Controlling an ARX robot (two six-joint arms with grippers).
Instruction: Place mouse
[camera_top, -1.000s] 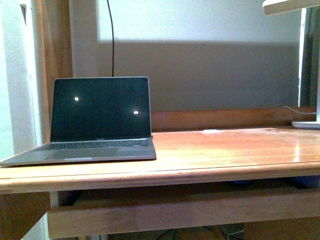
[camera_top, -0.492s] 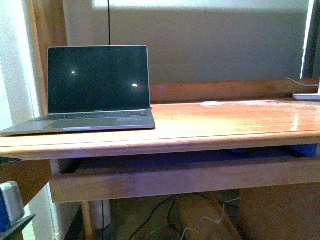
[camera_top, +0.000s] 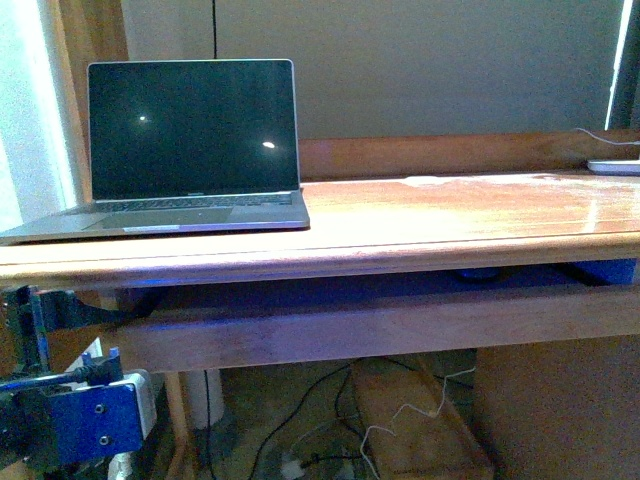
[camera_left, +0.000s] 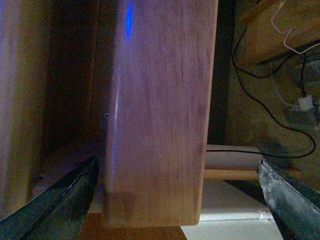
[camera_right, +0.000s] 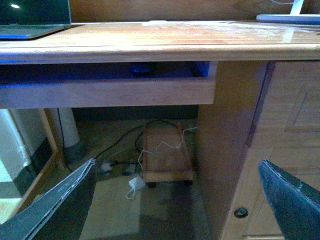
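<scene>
The mouse (camera_right: 142, 67) shows as a small dark dome on the pull-out shelf under the desktop, mostly hidden behind the shelf's front rail (camera_right: 105, 92). In the front view the mouse (camera_top: 480, 273) is only a dark sliver in that gap. My right gripper (camera_right: 177, 165) hangs open and empty, low in front of the desk, well short of the mouse. My left gripper (camera_left: 177, 165) is open too, its fingers standing either side of the shelf's wooden front rail (camera_left: 160, 110) without touching it. The left arm (camera_top: 80, 420) shows blue at the lower left.
An open laptop (camera_top: 190, 150) with a dark screen stands on the desktop (camera_top: 450, 215) at the left. A white cable and flat device (camera_top: 612, 165) lie at the far right. Below are a wooden crate (camera_right: 165, 155), loose cables (camera_top: 330, 440) and a cabinet side (camera_right: 280, 150).
The front view has sunk lower: desk and laptop sit higher in the picture and the floor below shows. My left arm has come into sight at the lower left.
</scene>
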